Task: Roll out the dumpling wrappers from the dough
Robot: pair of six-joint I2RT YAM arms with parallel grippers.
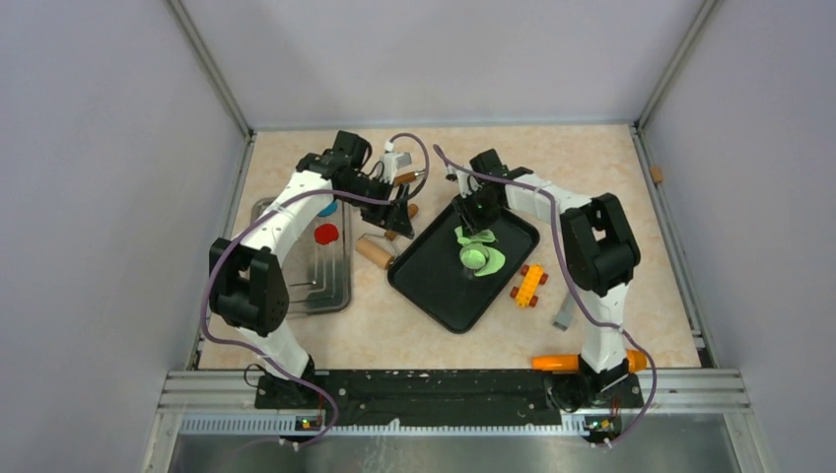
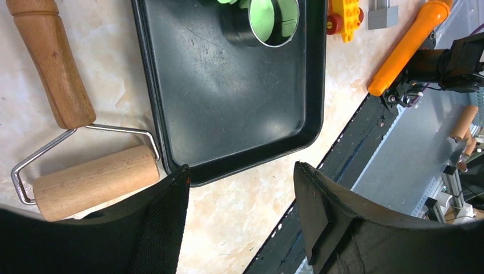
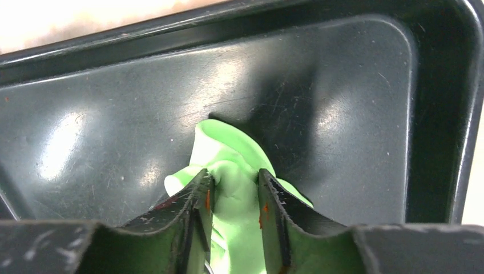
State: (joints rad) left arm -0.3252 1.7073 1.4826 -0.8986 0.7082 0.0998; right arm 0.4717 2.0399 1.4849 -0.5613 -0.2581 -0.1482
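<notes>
While clamped in right gripper point(image 3: 233, 194) on the black tray point(image 3: 342, 85), could stretch and tear: soft dough point(image 3: 228, 151), maybe stuck down, ring cutter point(image 2: 234, 31) close by. Left gripper point(image 2: 242, 168) spread, holding nothing.

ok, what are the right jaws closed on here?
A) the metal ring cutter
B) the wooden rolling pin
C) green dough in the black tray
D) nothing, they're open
C: the right wrist view shows the right jaws pinching a fold of green dough just above the black tray.
</notes>
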